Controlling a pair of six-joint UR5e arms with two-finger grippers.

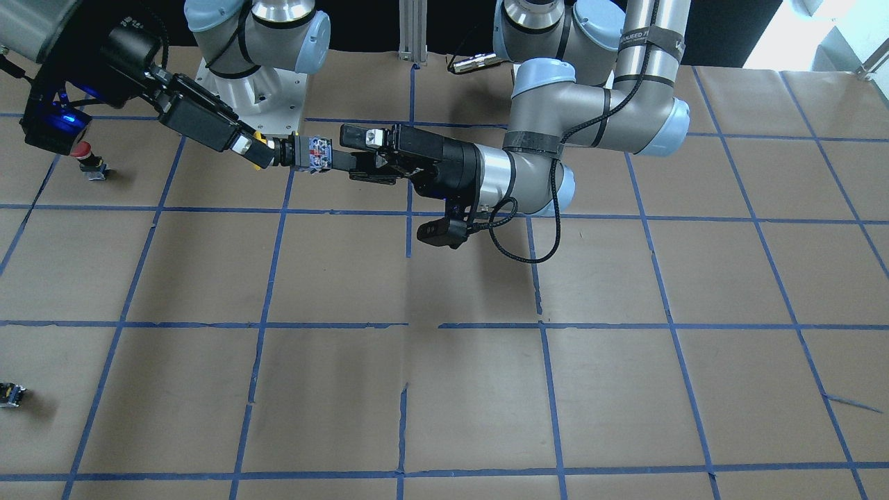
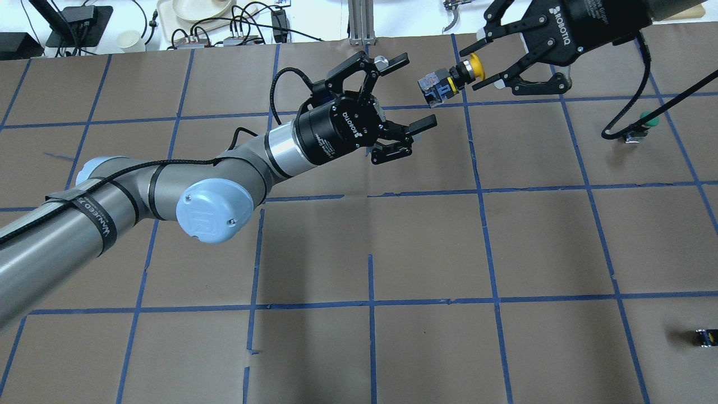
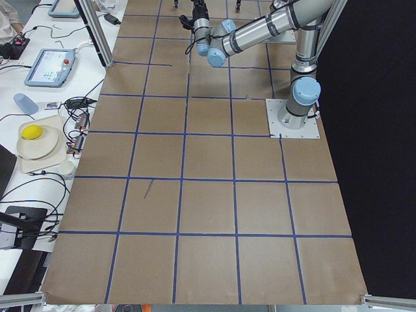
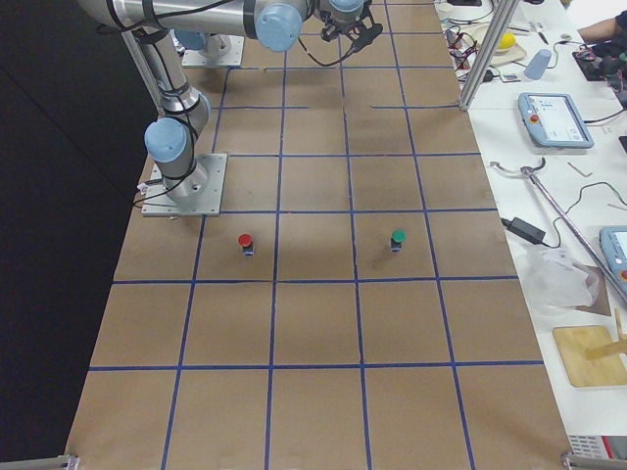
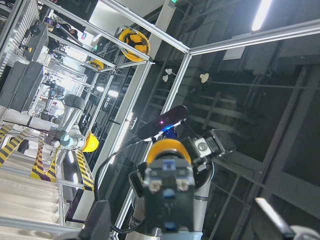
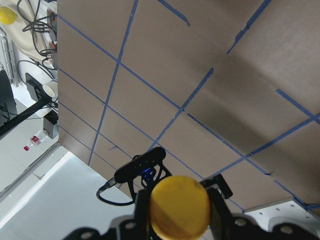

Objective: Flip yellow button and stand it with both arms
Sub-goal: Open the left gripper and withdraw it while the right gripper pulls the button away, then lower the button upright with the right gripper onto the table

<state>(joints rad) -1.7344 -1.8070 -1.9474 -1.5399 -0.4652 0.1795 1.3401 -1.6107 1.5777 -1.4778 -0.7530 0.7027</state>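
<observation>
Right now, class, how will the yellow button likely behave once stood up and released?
Probably rigid: the yellow button juts unsupported from the right gripper. Likely top-heavy and tippy, its cap wider than its stem.

Brown, blue-gridded table (image 1: pixel 444 389); red button (image 4: pixel 245 242), green button (image 4: pixel 398 238), small dark block (image 1: pixel 12 394)

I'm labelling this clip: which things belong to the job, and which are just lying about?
Part of the job: yellow button, held in the air; right gripper, gripping its cap end; left gripper, open, facing its block end.

Lying about: red-capped button; green-capped button; small dark block.
</observation>
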